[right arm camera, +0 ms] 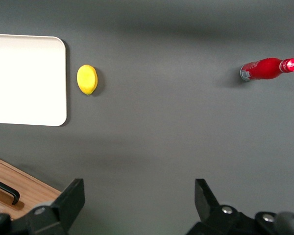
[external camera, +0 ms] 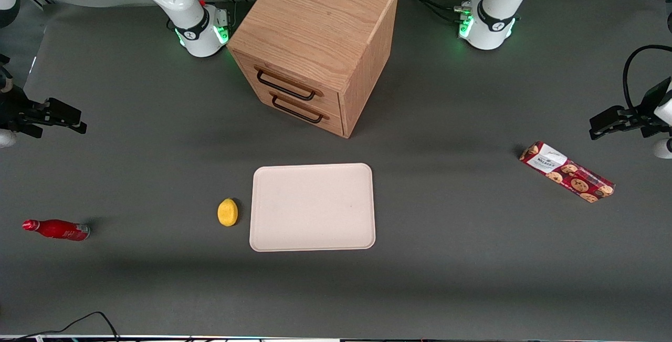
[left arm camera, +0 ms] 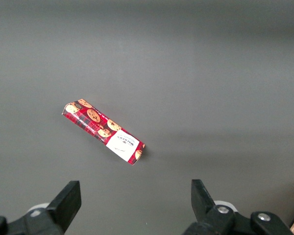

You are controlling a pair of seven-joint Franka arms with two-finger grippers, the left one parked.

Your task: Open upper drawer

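The boxy wooden cabinet (external camera: 315, 21) stands at the back middle of the table. Its upper drawer (external camera: 294, 78) is shut flush, with its dark wire bar handle (external camera: 286, 85) across the front. The lower drawer (external camera: 307, 112) below it is shut too. My right gripper (external camera: 81, 121) hangs open and empty above the bare mat at the working arm's end of the table, well apart from the cabinet. In the right wrist view the gripper (right arm camera: 138, 196) is spread wide over the mat, and an edge of the cabinet front (right arm camera: 24, 183) with a dark handle (right arm camera: 5, 191) shows beside one finger.
A cream tray (external camera: 312, 208) lies in front of the cabinet, nearer the front camera, with a lemon (external camera: 227, 211) beside it. A red bottle (external camera: 56, 229) lies toward the working arm's end. A red cookie box (external camera: 567, 172) lies toward the parked arm's end.
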